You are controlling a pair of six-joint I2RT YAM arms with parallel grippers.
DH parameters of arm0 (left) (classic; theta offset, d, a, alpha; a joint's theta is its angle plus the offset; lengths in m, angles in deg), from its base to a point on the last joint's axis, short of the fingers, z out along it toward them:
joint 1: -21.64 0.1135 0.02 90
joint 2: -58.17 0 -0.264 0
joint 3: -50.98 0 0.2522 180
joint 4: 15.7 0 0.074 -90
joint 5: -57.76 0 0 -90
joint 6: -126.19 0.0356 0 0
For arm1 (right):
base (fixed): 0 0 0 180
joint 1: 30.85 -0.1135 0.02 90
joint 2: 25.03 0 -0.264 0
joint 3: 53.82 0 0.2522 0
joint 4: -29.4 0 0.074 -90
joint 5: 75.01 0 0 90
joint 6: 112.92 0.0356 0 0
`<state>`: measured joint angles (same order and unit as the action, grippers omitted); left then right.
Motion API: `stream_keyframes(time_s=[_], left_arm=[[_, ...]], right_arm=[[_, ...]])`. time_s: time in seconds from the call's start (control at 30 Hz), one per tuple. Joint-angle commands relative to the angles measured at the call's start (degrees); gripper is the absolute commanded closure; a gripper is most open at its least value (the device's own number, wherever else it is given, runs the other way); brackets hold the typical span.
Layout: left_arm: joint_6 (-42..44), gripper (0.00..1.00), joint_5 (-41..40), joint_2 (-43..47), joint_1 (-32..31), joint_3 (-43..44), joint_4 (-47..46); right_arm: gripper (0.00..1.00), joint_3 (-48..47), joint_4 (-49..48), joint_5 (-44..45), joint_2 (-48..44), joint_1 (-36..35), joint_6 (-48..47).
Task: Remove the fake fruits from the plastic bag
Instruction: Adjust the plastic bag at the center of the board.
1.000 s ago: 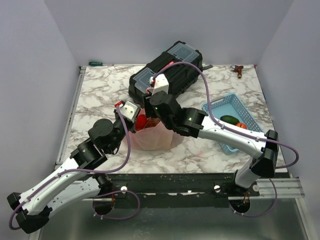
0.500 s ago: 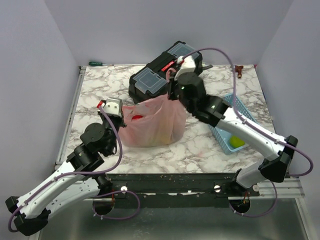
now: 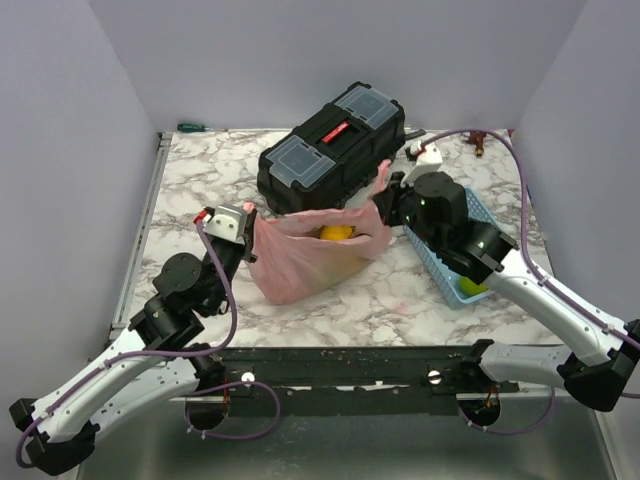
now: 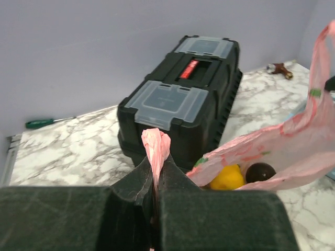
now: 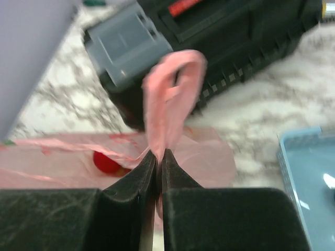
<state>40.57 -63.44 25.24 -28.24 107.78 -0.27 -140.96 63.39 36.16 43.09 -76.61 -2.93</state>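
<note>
The pink plastic bag [image 3: 310, 255] hangs stretched open between my two grippers, in front of the black toolbox. My left gripper [image 3: 247, 212] is shut on its left handle [image 4: 156, 149]. My right gripper [image 3: 386, 185] is shut on its right handle [image 5: 170, 102]. Inside the bag I see a yellow fruit [image 3: 335, 233], also in the left wrist view [image 4: 226, 178] beside a dark purple one [image 4: 260, 171]. A red fruit [image 5: 106, 162] shows through the bag in the right wrist view. A green-yellow fruit [image 3: 470, 287] lies in the blue basket.
The black toolbox [image 3: 335, 145] stands right behind the bag. The light blue mesh basket [image 3: 470, 245] sits at the right, under my right arm. A green-handled screwdriver [image 3: 195, 127] lies at the back left and a small brown object [image 3: 481, 138] at the back right.
My right gripper has swung right with its handle, and my left has held the other. The bag has been pulled wide open and lower; the yellow fruit now shows.
</note>
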Motion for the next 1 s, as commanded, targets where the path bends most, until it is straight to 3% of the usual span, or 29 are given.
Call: stream_keyframes(time_s=[0.0,0.1,0.17,0.33,0.4,0.53,0.73,0.97], left_arm=[[-1.1,1.00,12.2,-1.2,0.0,1.1,1.8],[-1.5,1.00,16.4,-2.7,-0.1,2.1,3.2],[-1.8,1.00,18.0,-3.4,0.0,2.6,4.0],[-1.7,1.00,18.7,-3.2,-0.1,2.6,4.1],[-1.7,1.00,18.7,-2.8,-0.1,2.4,4.0],[-1.5,1.00,18.6,-2.1,-0.2,2.2,3.8],[-1.1,1.00,17.9,-1.8,-0.2,1.9,3.3],[-0.8,1.00,17.3,-2.6,-0.2,2.1,3.7]], right_arm=[[0.87,8.1,8.4,0.7,-5.3,0.0,6.2],[0.83,9.1,13.7,-0.2,-8.4,0.0,8.1],[0.72,8.4,17.2,-0.1,-10.5,0.0,8.5],[0.32,0.9,24.8,0.1,-13.8,0.0,7.7],[0.23,-4.1,27.9,-0.6,-12.9,-0.1,7.3],[0.21,-12.8,29.7,-8.5,-9.4,0.0,7.0],[0.21,-16.5,22.1,-22.5,-3.5,-1.9,9.4],[0.22,-15.2,12.5,-15.5,2.2,-16.7,10.9]])
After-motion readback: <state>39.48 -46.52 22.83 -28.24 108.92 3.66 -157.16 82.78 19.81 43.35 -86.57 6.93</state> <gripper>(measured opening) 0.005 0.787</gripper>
